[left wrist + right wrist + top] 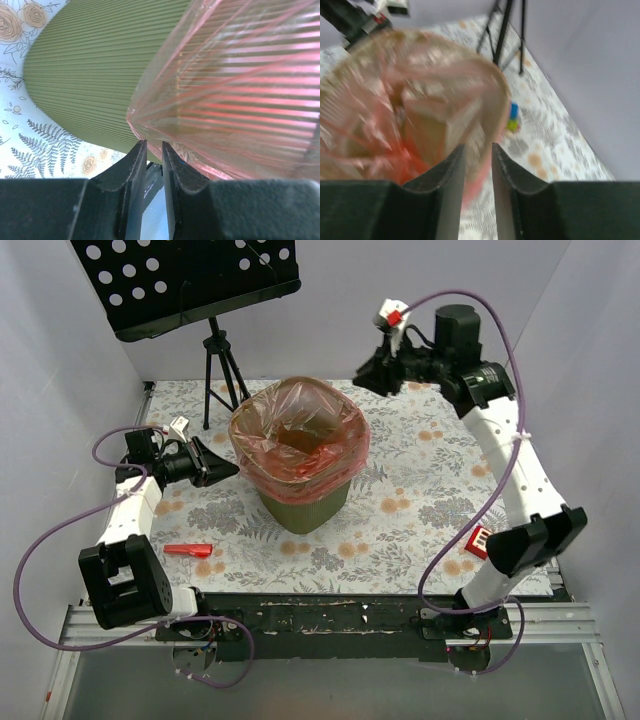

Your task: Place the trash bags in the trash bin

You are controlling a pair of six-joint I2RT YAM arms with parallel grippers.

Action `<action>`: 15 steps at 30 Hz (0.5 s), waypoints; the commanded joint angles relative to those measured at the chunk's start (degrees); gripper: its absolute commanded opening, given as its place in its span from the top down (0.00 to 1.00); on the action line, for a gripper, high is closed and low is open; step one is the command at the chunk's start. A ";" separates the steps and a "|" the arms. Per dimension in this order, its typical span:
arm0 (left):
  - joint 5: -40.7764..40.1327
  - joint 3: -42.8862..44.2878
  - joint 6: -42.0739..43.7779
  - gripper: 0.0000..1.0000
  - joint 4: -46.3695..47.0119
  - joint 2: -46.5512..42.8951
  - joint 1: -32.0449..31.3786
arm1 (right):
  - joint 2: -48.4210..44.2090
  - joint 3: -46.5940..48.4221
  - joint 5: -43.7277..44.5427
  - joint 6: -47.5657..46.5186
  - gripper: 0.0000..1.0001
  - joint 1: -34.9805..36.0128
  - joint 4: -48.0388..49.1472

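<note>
The olive-green trash bin (305, 508) stands mid-table, lined with a pink trash bag (262, 468) whose edge is folded down over the rim. My left gripper (228, 465) is at the bin's left side, level with the hanging film. In the left wrist view the ribbed bin wall (90, 70) and the bag's skirt (240, 90) fill the frame. That gripper (154, 144) is open by a narrow gap, with the film's corner just beyond its tips and nothing between them. My right gripper (368, 377) hangs raised behind and right of the bin, open (477, 146) and empty, above the blurred bag (385, 100).
A black perforated music stand (190, 275) on a tripod (222, 375) stands at the back left. A small red stick (188, 550) lies near the left arm, and a red block with white squares (480, 540) near the right arm. A blue-green item (512, 117) lies beside the bin.
</note>
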 commanded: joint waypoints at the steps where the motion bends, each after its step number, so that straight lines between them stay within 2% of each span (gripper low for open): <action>1: 2.80 -1.84 -3.64 0.82 5.49 -2.85 0.28 | 8.48 12.90 -0.25 -7.08 0.71 10.92 -8.41; 3: 2.80 -2.10 -5.05 0.82 7.77 -2.85 0.29 | 10.86 14.14 -1.30 -9.80 0.83 14.97 -10.78; 7: 3.07 -3.94 -9.00 0.83 13.22 -2.76 0.20 | 12.97 11.42 -0.25 -13.15 0.96 19.90 -11.23; 15: 2.89 -6.76 -15.25 0.84 22.01 -2.24 -1.56 | 21.57 11.06 7.29 -17.72 0.99 22.28 -13.96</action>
